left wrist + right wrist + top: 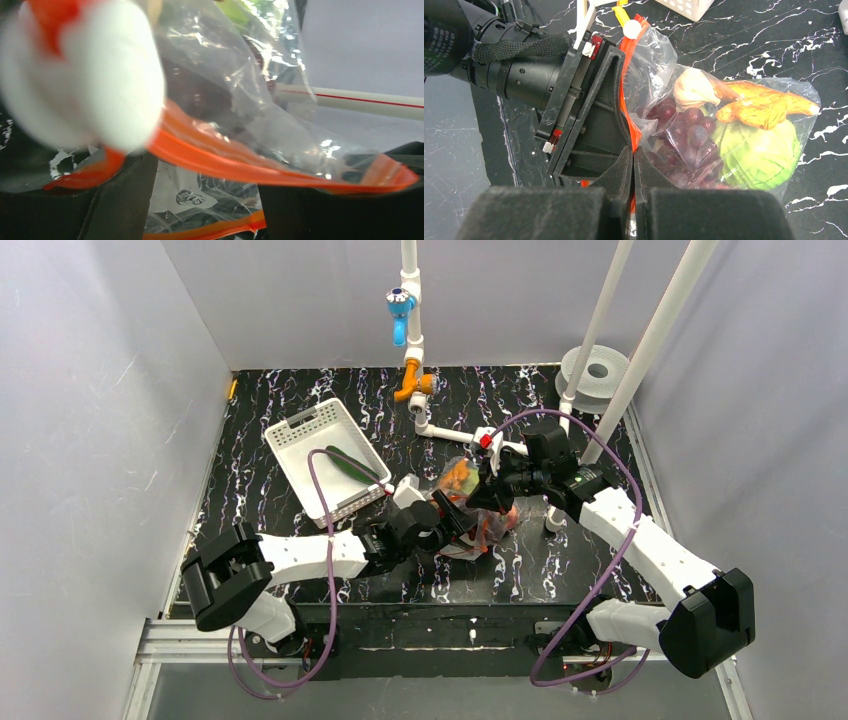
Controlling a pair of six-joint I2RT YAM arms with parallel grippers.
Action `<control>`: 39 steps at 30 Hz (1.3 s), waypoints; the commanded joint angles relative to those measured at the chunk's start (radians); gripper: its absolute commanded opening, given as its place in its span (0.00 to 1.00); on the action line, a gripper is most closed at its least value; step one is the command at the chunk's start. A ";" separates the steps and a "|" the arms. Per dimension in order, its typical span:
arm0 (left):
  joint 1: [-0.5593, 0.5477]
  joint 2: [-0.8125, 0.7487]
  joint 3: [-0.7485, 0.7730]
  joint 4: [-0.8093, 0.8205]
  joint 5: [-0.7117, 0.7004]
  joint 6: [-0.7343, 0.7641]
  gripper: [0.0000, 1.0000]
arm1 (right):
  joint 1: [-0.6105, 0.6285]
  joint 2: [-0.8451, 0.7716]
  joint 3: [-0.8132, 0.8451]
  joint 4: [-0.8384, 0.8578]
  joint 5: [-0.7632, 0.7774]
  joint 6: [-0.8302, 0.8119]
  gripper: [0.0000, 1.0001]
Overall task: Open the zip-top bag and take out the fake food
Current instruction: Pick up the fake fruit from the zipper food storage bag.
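My right jaws: closed, pinching zip strip of zip-top bag. My left jaws: spread, nothing clamped that I see; one lip lies across fingers, other lip low between them.

Step, my read: parting mouth, lips already separate. Next: left takes far lip, or reaches in for fake food.

Bag at middle of desk, between arms. Right wrist view: mouth faces 9 o'clock, belly at 3; long axis 9–3, strip running 12–6.
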 commanded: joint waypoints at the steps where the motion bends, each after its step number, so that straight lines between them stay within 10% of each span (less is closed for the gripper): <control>1: -0.006 -0.033 0.008 -0.102 -0.096 -0.039 0.67 | -0.004 -0.019 -0.003 0.018 -0.017 0.001 0.01; 12: -0.006 0.011 0.011 -0.004 -0.063 0.027 0.52 | -0.003 -0.018 0.000 0.017 -0.019 0.001 0.01; 33: -0.006 0.133 0.007 0.186 -0.030 -0.009 0.53 | -0.011 -0.034 -0.018 0.022 0.000 -0.007 0.01; 39: -0.006 0.162 -0.034 0.272 -0.047 0.052 0.36 | -0.017 -0.041 -0.021 0.023 0.007 -0.007 0.01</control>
